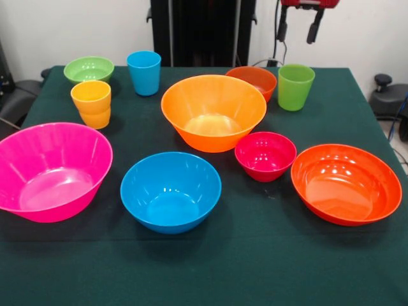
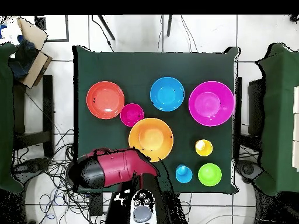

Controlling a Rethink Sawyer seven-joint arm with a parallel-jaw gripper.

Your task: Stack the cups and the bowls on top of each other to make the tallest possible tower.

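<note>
Raised well above the table's far right corner in the front view, the gripper (image 1: 298, 29) hangs with its two dark fingers (image 1: 314, 30) pointing straight down and spread apart, holding nothing.

On the green table (image 1: 255, 268) every piece stands upright with its mouth facing up, and nothing is stacked apart from the yellow-orange piece. The big pink bowl (image 1: 52, 171) sits at the near left. The big orange bowl (image 1: 213, 111) stands near the middle. The wide red-orange bowl (image 1: 345, 183) lies at the near right. The medium blue bowl (image 1: 170, 190) is at the near centre, between pink and red-orange. The small magenta bowl (image 1: 265, 155) sits just in front and to the right of the big orange one. The small orange-red bowl (image 1: 253, 80) is partly hidden behind the big orange bowl. The small green bowl (image 1: 88, 69) is at the far left. The green cup (image 1: 295, 87) stands just right of the orange-red bowl, the blue cup (image 1: 144, 72) right of the green bowl, and the yellow-orange cup (image 1: 91, 103), with a rim line around its middle, in front of the green bowl.
</note>
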